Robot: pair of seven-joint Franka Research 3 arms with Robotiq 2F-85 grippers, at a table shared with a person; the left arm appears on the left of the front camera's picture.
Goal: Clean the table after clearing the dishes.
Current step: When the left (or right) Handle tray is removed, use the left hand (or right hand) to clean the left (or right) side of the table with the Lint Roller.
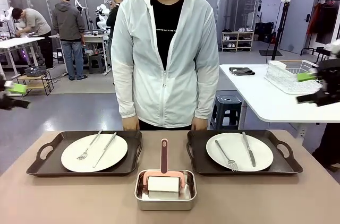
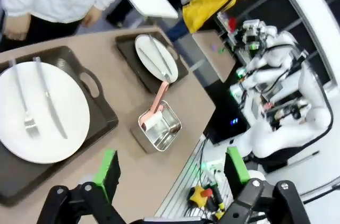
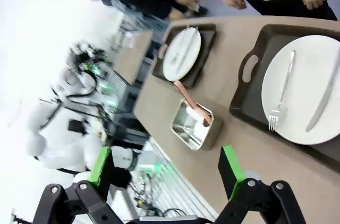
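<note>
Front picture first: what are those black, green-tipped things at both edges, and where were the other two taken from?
Those are a two-armed robot's claws: the left claw and the right claw, both open and holding nothing. The front picture looks across the table at a person. The other two come from cameras on each wrist, looking past that claw's fingers. On the table sit two trays, each with a plate, fork and knife, and, nearer the camera, a steel pan holding a pink-handled cleaning tool.
</note>
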